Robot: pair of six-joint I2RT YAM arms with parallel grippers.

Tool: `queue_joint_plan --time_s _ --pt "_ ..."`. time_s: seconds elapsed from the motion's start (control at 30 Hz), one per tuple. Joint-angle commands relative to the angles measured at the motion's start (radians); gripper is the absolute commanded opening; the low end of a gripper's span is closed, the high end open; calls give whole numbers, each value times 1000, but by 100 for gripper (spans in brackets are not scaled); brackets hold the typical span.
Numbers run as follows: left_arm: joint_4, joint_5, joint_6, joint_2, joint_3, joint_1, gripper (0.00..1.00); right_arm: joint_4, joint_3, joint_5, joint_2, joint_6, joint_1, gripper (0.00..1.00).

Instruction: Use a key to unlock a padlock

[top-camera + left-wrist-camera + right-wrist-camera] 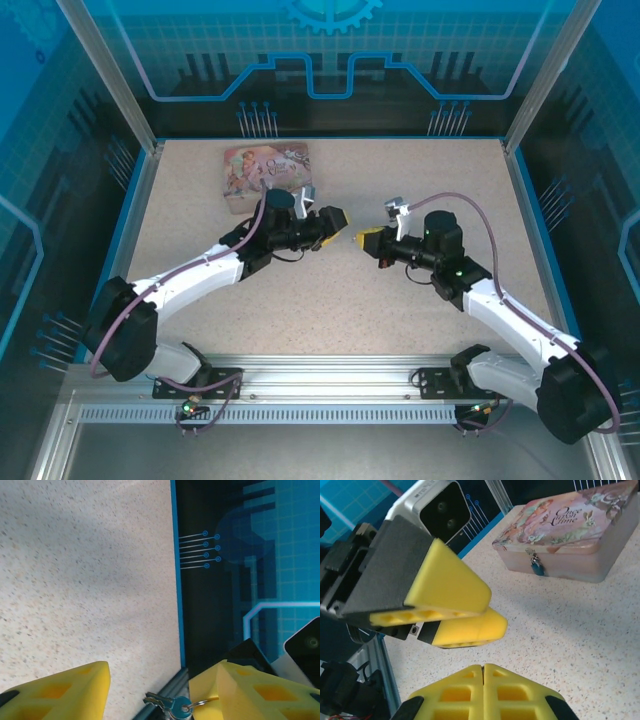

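**Student:** Padlock (537, 568): where does it lie?

**Legend:** On the front wall of the pink illustrated tin box (570, 530), at the lid seam. The blue body hangs below and the thin shackle sits above. The box stands on the far part of the table (400, 300), left of centre.

**Student:** And the key (172, 706)?

**Legend:** At the tips of the right gripper's yellow fingers, on a small wire ring. The ring is pinched between those fingertips. The key hangs from them.

**Student:** State of the grippers?

**Legend:** Left: jaws apart with a clear gap, clamped on nothing. Right gripper (483, 669): jaws pressed together on the key's ring. Its tips are just beside the left gripper's, above mid-table and well apart from the box.
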Motion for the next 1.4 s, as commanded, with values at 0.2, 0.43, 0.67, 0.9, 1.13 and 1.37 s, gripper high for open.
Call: queue_joint_plan --time_s 0.2,0.43,0.67,0.9,1.13,1.37 --pt "249 88 -287 52 -61 -11 58 119 -26 32 -7 -65 8 0" --pt "104 -44 -186 4 -101 -5 58 -251 73 217 64 -105 2 0" --pt "-67 -116 -58 -105 -116 57 62 -551 174 217 314 -74 23 0" --pt "-185 -175 29 -177 -89 82 62 -570 211 283 471 -34 81 0" --pt "-213 -185 53 -210 -96 105 63 -783 219 356 457 -45 83 14" --pt "-234 -195 82 -236 -98 130 64 -821 246 365 397 -125 82 43"
